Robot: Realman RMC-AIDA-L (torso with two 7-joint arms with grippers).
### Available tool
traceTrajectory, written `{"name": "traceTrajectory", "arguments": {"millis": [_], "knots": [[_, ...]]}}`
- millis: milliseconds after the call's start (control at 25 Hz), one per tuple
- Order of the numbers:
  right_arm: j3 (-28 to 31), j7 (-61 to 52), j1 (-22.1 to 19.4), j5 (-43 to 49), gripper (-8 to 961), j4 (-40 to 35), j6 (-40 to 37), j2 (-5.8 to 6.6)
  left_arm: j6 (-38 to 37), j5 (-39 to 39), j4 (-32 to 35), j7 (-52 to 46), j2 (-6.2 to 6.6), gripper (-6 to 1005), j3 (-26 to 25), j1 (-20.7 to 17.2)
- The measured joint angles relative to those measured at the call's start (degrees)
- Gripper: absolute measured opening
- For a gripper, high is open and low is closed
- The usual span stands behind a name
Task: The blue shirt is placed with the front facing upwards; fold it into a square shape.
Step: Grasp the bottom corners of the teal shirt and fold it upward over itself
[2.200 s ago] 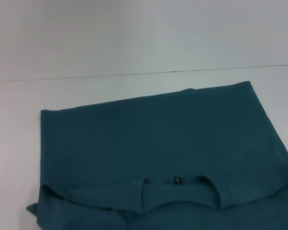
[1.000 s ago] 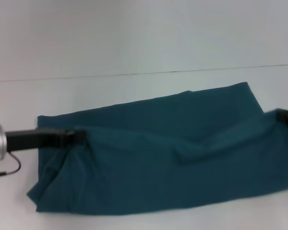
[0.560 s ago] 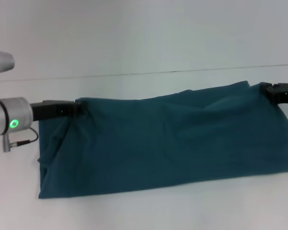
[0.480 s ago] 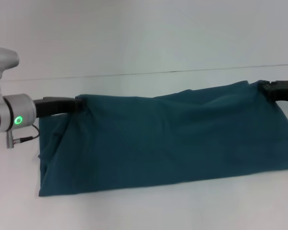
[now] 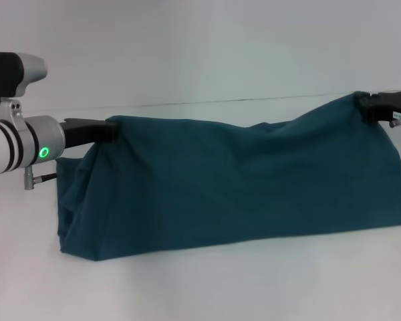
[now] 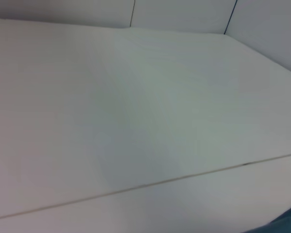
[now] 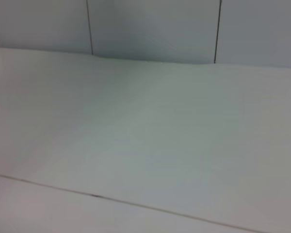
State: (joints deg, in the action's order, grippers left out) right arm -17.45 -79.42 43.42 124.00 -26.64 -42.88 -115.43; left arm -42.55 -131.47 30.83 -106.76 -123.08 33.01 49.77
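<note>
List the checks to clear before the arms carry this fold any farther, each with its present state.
1. Left end effector grips the blue shirt at its upper left corner: ok.
2. Right end effector grips the upper right corner: ok.
3. Top edge taut between the two grips: not ok, it sags near the middle.
4. Lower edge resting on the table: ok.
5. Corners level: not ok, the right corner sits higher in the head view.
6. Layers under the lifted cloth lying flat: cannot tell, they are hidden.
</note>
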Motion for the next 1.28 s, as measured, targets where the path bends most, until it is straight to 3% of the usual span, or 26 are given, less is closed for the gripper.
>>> {"name": "traceTrajectory", "arguments": {"millis": [320,1280], "knots": [[-2.70,0.81,1.37,-0.48,28,1.99,3.94,-0.07,3.31,0.02,-0.32,0.16,-0.69,16,-0.13,-0.20],[-5.37,2.84,2.90,-3.24,28,3.77,7.54,0.32,5.04,2.99,-0.74,0.34,-0.58,70,0.00,-0.73]]}}
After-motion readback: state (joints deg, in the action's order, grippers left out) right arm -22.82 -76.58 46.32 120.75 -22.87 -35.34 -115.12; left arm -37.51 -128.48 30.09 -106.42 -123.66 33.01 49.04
